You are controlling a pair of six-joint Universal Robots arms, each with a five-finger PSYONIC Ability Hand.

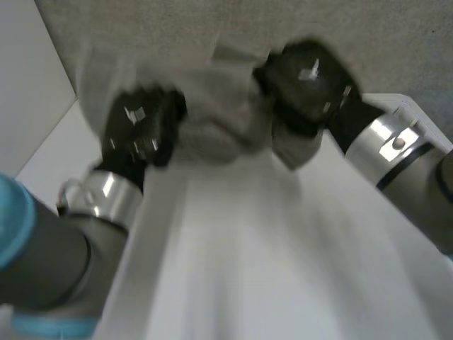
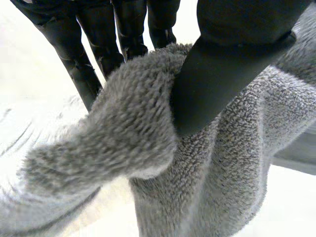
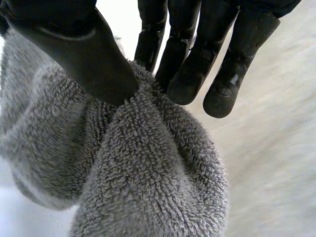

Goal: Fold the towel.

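1. The towel (image 1: 216, 117), grey and thick-piled, is bunched up in the upper middle of the head view, between the two hands. It looks lifted off the white table (image 1: 283, 248), which spreads across the lower half of the frame.
2. The left hand (image 1: 138, 131) is at the left end of the bunched towel, in the upper left of the head view. The grey left arm (image 1: 49, 262) with its light-blue cap reaches up to it from the lower left corner.
3. In the left wrist view the left hand's thumb (image 2: 217, 84) presses down into a raised fold of the cloth. Its fingers (image 2: 81, 64) stand nearly straight on the far side of that fold, so the fold is pinched between thumb and fingers.
4. From that pinch the towel hangs away from the palm in a thick roll and a broad sheet, with the pale table behind it.
5. The right hand (image 1: 308, 78) is at the right end of the towel, in the upper right of the head view, a little higher in the frame than the left hand. The right arm (image 1: 396, 152) comes in from the right edge.
6. In the right wrist view the right hand's thumb (image 3: 94, 59) digs into the top of a gathered lump of towel. The nearest fingers (image 3: 185, 81) meet the cloth from the other side and nip it against the thumb. The outermost fingertip hangs free beside the cloth.
7. Below that grip the towel bulges in a rounded mass under the palm.
8. A speckled grey surface (image 1: 177, 28) fills the top of the head view behind the hands.
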